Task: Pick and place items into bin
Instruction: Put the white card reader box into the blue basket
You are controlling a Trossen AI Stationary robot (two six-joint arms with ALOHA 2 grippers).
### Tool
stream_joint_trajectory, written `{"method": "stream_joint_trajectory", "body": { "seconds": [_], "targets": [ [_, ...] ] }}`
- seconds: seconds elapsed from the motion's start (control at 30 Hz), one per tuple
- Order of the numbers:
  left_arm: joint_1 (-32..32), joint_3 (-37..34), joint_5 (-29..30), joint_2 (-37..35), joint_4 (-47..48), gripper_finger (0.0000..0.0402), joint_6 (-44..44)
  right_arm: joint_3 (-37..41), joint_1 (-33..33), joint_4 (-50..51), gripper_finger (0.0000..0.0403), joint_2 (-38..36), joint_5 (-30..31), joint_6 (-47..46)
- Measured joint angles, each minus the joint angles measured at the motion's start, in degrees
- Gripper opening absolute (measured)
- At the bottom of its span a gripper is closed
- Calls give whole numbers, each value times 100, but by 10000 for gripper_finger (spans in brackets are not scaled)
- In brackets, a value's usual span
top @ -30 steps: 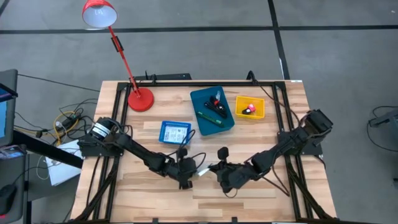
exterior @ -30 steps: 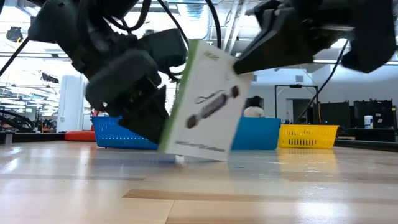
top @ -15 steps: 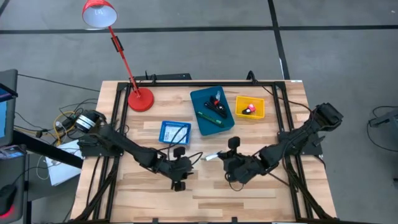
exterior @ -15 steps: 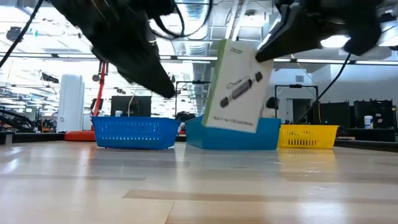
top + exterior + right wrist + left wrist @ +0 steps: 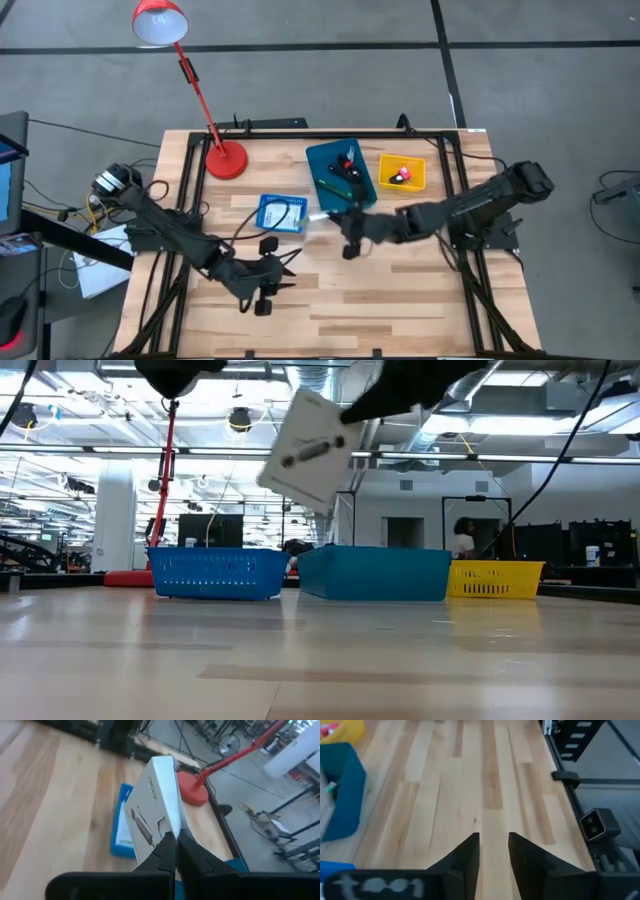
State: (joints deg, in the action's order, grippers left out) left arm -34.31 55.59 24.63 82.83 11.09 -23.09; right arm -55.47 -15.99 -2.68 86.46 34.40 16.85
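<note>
Right end effector [image 5: 172, 851] pinches white packet [image 5: 155, 810] by its edge.

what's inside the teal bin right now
In the high view the teal bin holds a green pen and black pieces with red accents. The right gripper and its white packet overlap the near edge, hiding anything there.
</note>
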Motion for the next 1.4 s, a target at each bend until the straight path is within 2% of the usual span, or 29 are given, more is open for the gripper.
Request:
{"method": "stream_joint_trajectory", "body": {
  "seconds": [0.3, 0.53, 0.7, 0.9, 1.4],
  "targets": [
    [-267, -4, 514, -223, 279, 94, -1, -428, 1094, -826, 0, 475, -1461, -636],
    [-301, -4, 597, -221, 436, 94, -4, -1021, 1544, -550, 0, 1250, -2350, -1425],
    [-304, -5, 616, -221, 512, 94, -15, -1644, 1576, -19, 0, 1829, -2613, -1535],
    [-301, -4, 617, -219, 515, 94, -15, -2399, 1576, 793, 0, 2273, -2647, -1492],
    [-301, -7, 627, -219, 494, 94, -15, -2559, 1650, 1288, 39, 2211, -2685, -1538]
  ]
}}
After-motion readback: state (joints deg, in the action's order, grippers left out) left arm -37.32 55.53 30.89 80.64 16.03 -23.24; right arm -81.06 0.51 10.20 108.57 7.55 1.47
